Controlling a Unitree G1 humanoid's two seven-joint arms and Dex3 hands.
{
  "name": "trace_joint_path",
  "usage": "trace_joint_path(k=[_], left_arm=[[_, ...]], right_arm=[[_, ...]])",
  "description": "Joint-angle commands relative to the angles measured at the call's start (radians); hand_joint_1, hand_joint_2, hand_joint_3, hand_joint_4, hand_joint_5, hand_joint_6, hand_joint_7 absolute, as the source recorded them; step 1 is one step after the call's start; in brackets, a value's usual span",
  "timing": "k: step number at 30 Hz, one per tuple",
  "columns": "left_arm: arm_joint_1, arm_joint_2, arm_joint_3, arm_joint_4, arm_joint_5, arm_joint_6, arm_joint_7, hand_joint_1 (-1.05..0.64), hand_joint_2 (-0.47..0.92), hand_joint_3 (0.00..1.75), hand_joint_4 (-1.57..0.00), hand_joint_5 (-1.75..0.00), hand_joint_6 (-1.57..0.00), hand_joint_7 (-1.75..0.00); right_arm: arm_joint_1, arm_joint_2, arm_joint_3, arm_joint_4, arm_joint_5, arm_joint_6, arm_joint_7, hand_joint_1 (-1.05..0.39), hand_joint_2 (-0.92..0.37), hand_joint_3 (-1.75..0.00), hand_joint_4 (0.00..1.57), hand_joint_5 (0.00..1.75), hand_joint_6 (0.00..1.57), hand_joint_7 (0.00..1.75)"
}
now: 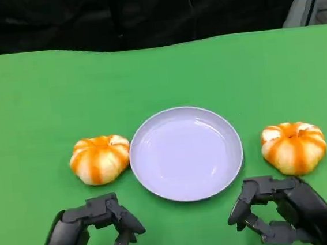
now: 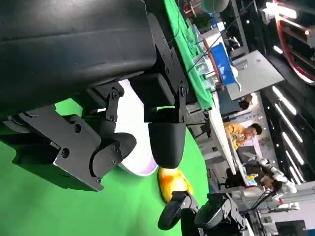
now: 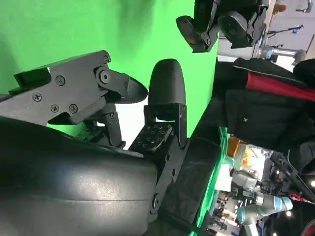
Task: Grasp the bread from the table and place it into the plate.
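Lying at the centre of the head view, a round, shallow, pale lilac plate [image 1: 185, 153] with a smooth glossy rim sits on the green cloth-covered surface [image 1: 34, 100], and nothing lies in it. Just beside its left edge rests a pumpkin-shaped bread roll with orange and cream stripes [image 1: 100, 158], lobed and slightly shiny; a second striped pumpkin-shaped bread roll [image 1: 294, 147] sits right of the plate, a little apart from the rim. No writing or brand mark can be read on any of these things. At the lower left of the frame the black left hand [image 1: 93, 236] hovers below the left roll, its fingers [image 1: 126, 218] curved but apart and released, holding nothing. At the lower right the black right hand [image 1: 282, 209] sits just below the right roll, fingers [image 1: 243, 203] likewise spread and empty. The hands are of matt black plastic with visible screws and hinged segments. In the left wrist view the left hand's rounded shell and fingers [image 2: 166, 142] stand before the plate [image 2: 135, 164], with the far roll [image 2: 173, 183] and the right hand [image 2: 197, 216] towards the lower middle of the frame. In the right wrist view the right hand's fingers [image 3: 166, 91] reach over the green surface [image 3: 74, 29], and the left hand [image 3: 216, 24] shows at the upper right.
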Motion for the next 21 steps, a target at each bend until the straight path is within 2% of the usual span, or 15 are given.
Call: trace_joint_path(k=[1, 5, 7, 12, 13, 16, 21], left_arm=[[0.006, 0.006, 0.013, 0.001, 0.012, -0.011, 0.026, 0.09, 0.59, 0.99, -0.82, -1.39, -0.9, -1.1], [0.01, -0.003, 0.015, -0.001, 0.009, -0.003, 0.036, 0.05, 0.7, 0.75, -0.78, -1.27, -0.9, -0.92], [0.014, -0.004, 0.016, -0.013, 0.01, 0.012, 0.042, 0.04, 0.72, 0.72, -0.78, -1.27, -0.9, -0.89], [0.013, -0.002, 0.024, -0.023, 0.012, 0.022, 0.056, -0.01, 0.88, 0.3, -0.78, -0.78, -0.99, -0.28], [0.012, -0.002, 0.024, -0.022, 0.009, 0.022, 0.056, -0.02, 0.9, 0.26, -0.79, -0.73, -1.01, -0.22], [0.01, 0.0, 0.028, -0.021, 0.012, 0.021, 0.062, -0.04, 0.92, 0.21, -0.78, -0.6, -0.99, -0.12], [0.009, -0.001, 0.03, -0.021, 0.013, 0.021, 0.062, -0.04, 0.92, 0.2, -0.79, -0.56, -0.99, -0.09]], right_arm=[[0.002, -0.007, -0.003, -0.004, 0.006, -0.005, -0.002, -0.09, -0.74, -0.73, 0.77, 1.47, 0.86, 1.05], [0.003, -0.007, -0.003, -0.002, 0.018, -0.006, 0.007, -0.08, -0.75, -0.72, 0.77, 1.48, 0.85, 1.04], [0.003, -0.008, -0.004, -0.002, 0.008, -0.01, 0.001, -0.08, -0.75, -0.72, 0.77, 1.48, 0.86, 1.04], [-0.002, -0.009, -0.006, 0.006, 0.005, -0.012, 0.001, -0.09, -0.75, -0.72, 0.78, 1.47, 0.86, 1.04], [-0.002, -0.009, -0.006, 0.007, 0.006, -0.013, 0.001, -0.09, -0.74, -0.73, 0.78, 1.47, 0.86, 1.04], [-0.005, -0.007, -0.006, 0.014, 0.016, -0.014, 0.008, -0.09, -0.74, -0.73, 0.78, 1.47, 0.86, 1.03], [-0.005, -0.007, -0.007, 0.015, 0.017, -0.015, 0.01, -0.09, -0.74, -0.74, 0.78, 1.47, 0.87, 1.02]])
